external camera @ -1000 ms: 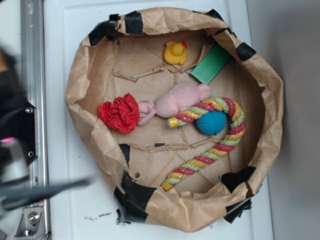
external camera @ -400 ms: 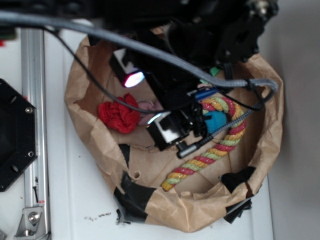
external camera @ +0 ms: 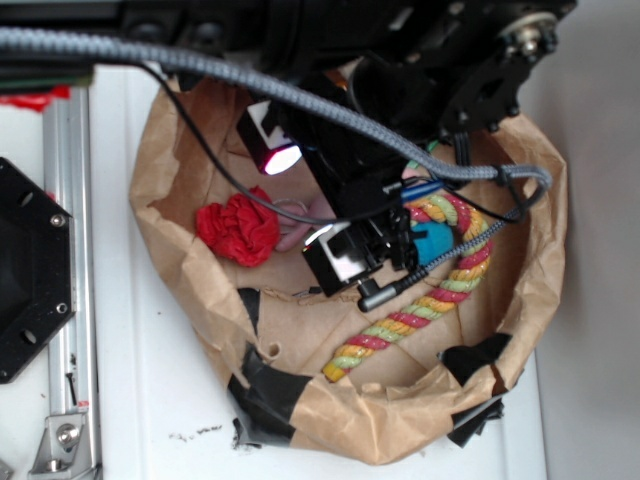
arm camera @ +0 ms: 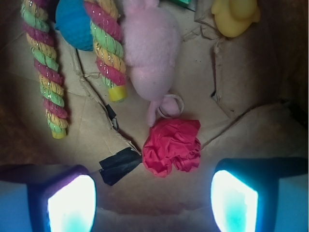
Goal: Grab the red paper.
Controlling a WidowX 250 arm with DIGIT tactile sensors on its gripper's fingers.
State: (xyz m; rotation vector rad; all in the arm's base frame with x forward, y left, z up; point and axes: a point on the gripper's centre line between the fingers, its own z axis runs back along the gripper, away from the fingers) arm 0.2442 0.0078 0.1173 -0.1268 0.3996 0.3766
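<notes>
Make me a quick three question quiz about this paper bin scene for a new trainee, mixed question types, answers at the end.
1. True or false: the gripper is already closed on the red paper.
2. In the wrist view, which toy lies closest to the red paper: A) yellow duck, B) pink plush toy, C) teal ball?
3. Fill in: the striped rope cane curves around the ____ ball.

Key: 1 false, the jaws are open and clear of the paper. 2 B. 3 teal.
</notes>
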